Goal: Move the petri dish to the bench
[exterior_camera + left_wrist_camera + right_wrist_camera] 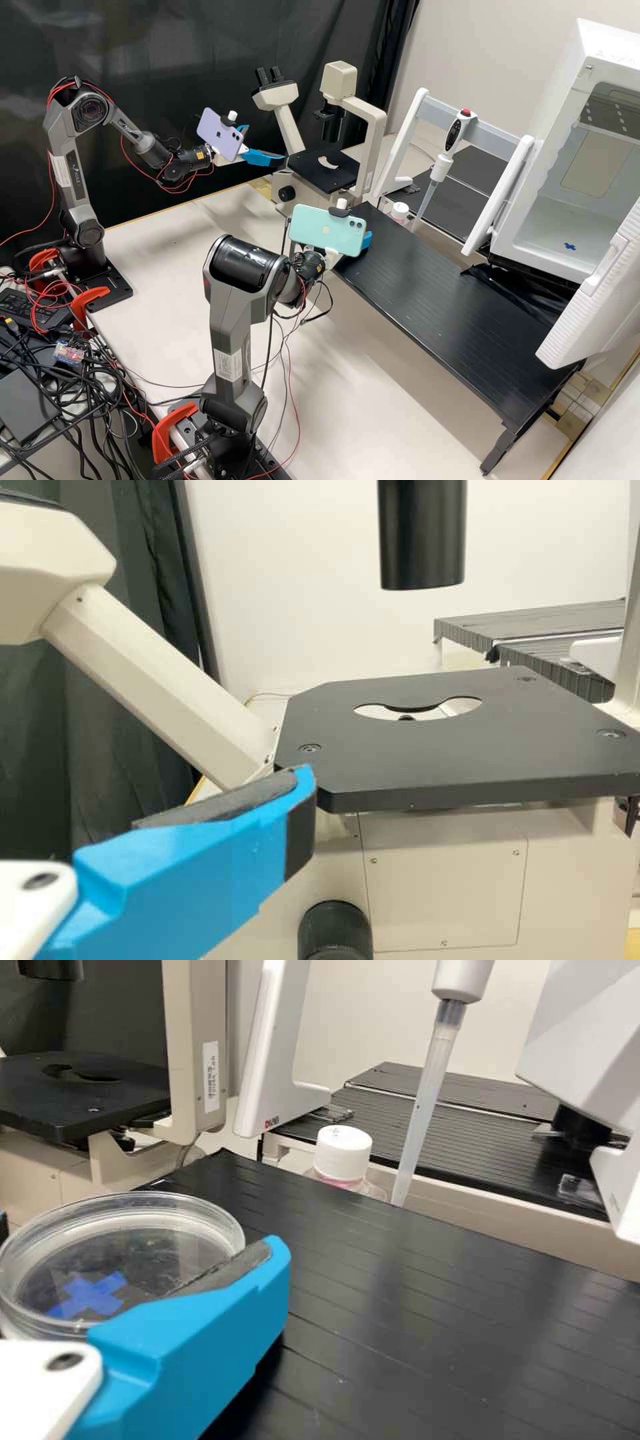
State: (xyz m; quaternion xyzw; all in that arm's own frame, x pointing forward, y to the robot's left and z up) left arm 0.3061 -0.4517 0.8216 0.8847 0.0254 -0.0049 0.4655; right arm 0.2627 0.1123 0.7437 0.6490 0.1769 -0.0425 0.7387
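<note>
The petri dish (pixel 150 1245), a blue cross visible in it, sits beside the right gripper's (pixel 366 241) 2 open fingers, not held, at the black bench's (pixel 460 320) microscope-side end. Near it stands 1 white-capped bottle (pixel 343 1155). The left gripper (pixel 265 143), 2 fingers wide apart, is beside the microscope stage (pixel 450 760).

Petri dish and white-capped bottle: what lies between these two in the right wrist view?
Only a bare stretch of black platform lies between the petri dish and bottle, as the right wrist view shows.
</note>
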